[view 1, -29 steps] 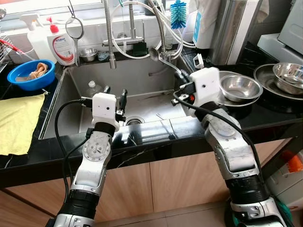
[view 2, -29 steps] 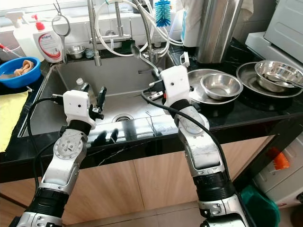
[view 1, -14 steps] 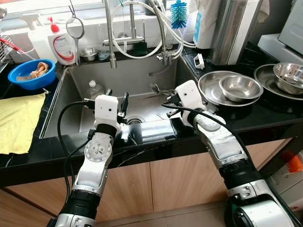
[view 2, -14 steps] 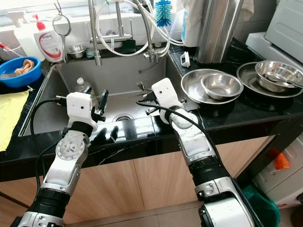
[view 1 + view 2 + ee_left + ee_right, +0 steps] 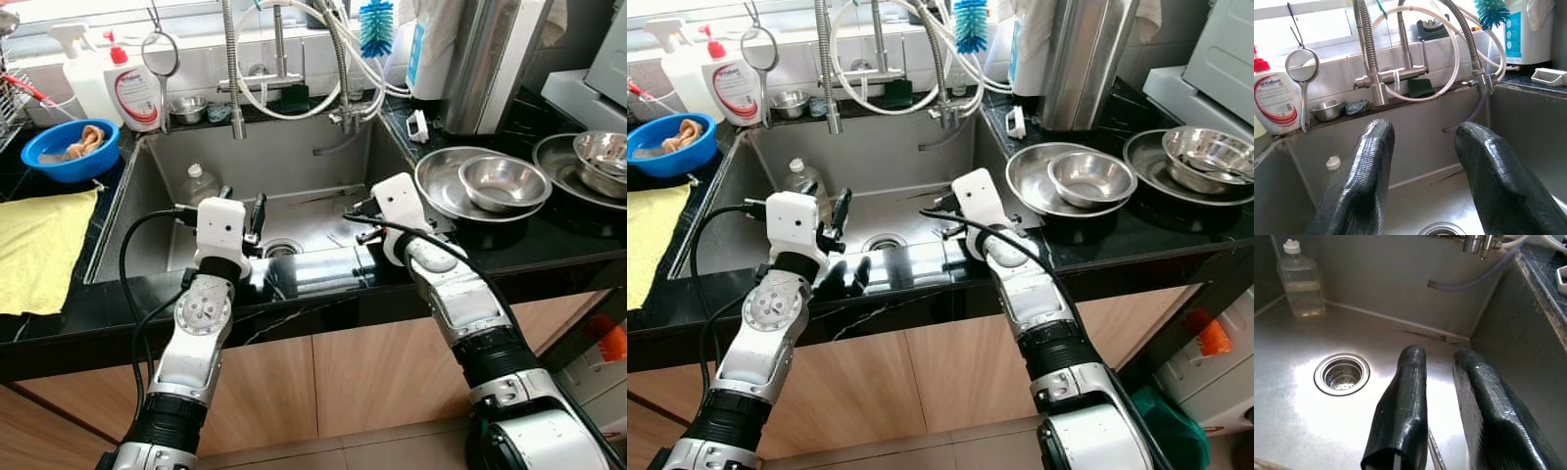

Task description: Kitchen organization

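My left gripper [image 5: 241, 202] hangs open over the steel sink [image 5: 294, 147], near its front wall, with nothing between its fingers [image 5: 1366, 166]. My right gripper [image 5: 1440, 355] is level with the sink's rim at the right, well above the sink floor, with its fingers a little apart. A thin metal handle [image 5: 1434, 455] lies under them near their base. A fork [image 5: 1447, 338] lies along the sink's back wall. A clear plastic bottle [image 5: 199, 183] stands in the back left corner. The drain [image 5: 1342, 373] lies between the two grippers.
Steel bowls on a plate [image 5: 503, 183] and more bowls [image 5: 600, 157] sit on the black counter at the right. At the left are a yellow cloth [image 5: 39, 245], a blue bowl [image 5: 67, 149] and a soap bottle [image 5: 134, 88]. Faucet hoses [image 5: 235, 78] hang over the sink's back.
My right gripper has come down from faucet height to the sink's rim. The ladle it held up a second ago is gone from its fingertips. The left gripper stayed put.
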